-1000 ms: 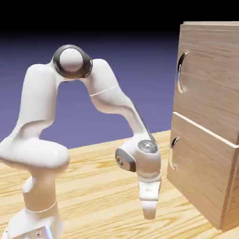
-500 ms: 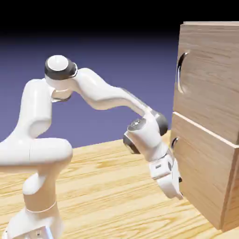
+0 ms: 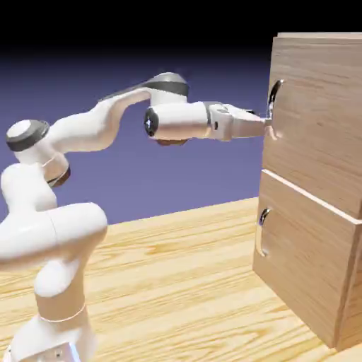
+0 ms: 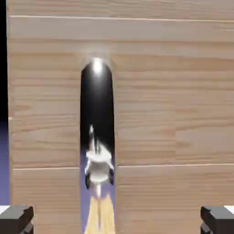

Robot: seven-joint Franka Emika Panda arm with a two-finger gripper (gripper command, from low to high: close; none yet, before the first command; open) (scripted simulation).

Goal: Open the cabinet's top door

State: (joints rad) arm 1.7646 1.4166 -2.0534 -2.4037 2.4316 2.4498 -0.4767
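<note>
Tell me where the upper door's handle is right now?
In the exterior view, the upper handle is toward the right, on the cabinet's upper door, right by the arm's jaws.

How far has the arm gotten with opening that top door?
Done: the gripper is up at the top door's handle, fingers spread wide in the hand view. In hand: lining up, apparently, since the handle shows between the fingertips' sides but nothing is clamped. Left: gripping and pulling, as the top door looks closed, flush with the cabinet.
</note>
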